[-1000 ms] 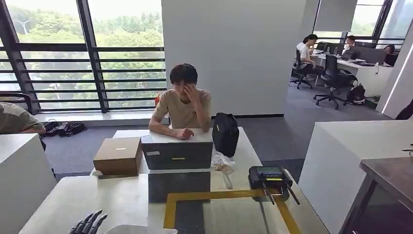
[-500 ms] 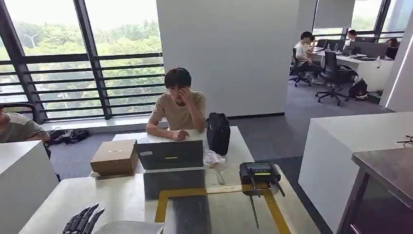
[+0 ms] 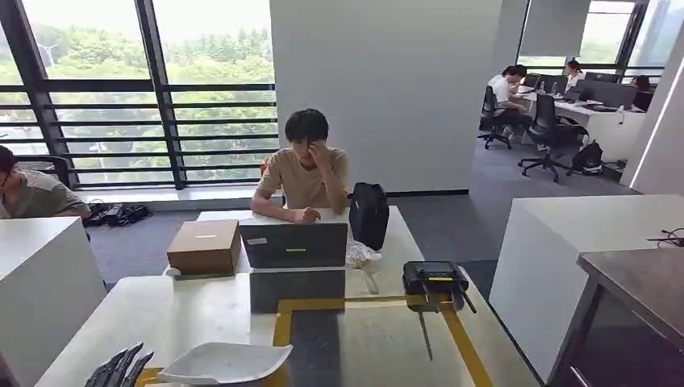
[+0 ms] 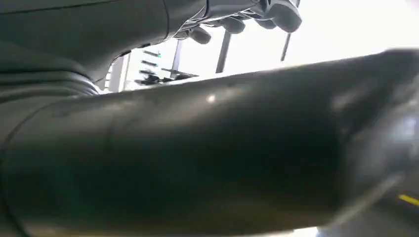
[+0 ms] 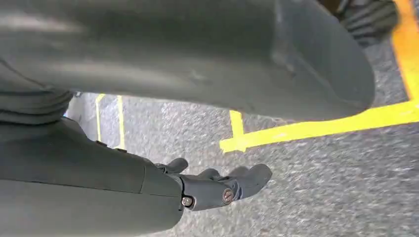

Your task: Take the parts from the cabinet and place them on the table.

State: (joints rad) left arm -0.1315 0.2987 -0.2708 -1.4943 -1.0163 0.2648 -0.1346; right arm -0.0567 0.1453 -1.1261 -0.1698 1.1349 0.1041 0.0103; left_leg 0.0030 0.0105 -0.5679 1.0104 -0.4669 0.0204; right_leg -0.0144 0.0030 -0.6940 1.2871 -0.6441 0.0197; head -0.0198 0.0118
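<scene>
A white, shallow, shell-like part (image 3: 226,362) lies at the bottom of the head view, on the near end of the white table (image 3: 193,314). My left hand (image 3: 119,370) is by its left edge, dark fingers sticking up beside it. In the left wrist view my thumb (image 4: 207,158) is a broad dark shape in shadow, with my fingers (image 4: 247,17) holding nothing. My right hand (image 5: 217,187) hangs over grey floor marked with yellow tape, fingers loosely stretched, holding nothing.
Yellow tape (image 3: 363,305) frames a dark patch on the table. Beyond it stand a black device (image 3: 435,278), a laptop (image 3: 294,244), a cardboard box (image 3: 204,246) and a black bag (image 3: 369,214). A person (image 3: 305,173) sits at the far end. A white counter (image 3: 581,258) is on the right.
The whole picture has shifted with the camera. The white part now shows more fully above the lower edge, still at my left hand; the seated person has stayed put.
</scene>
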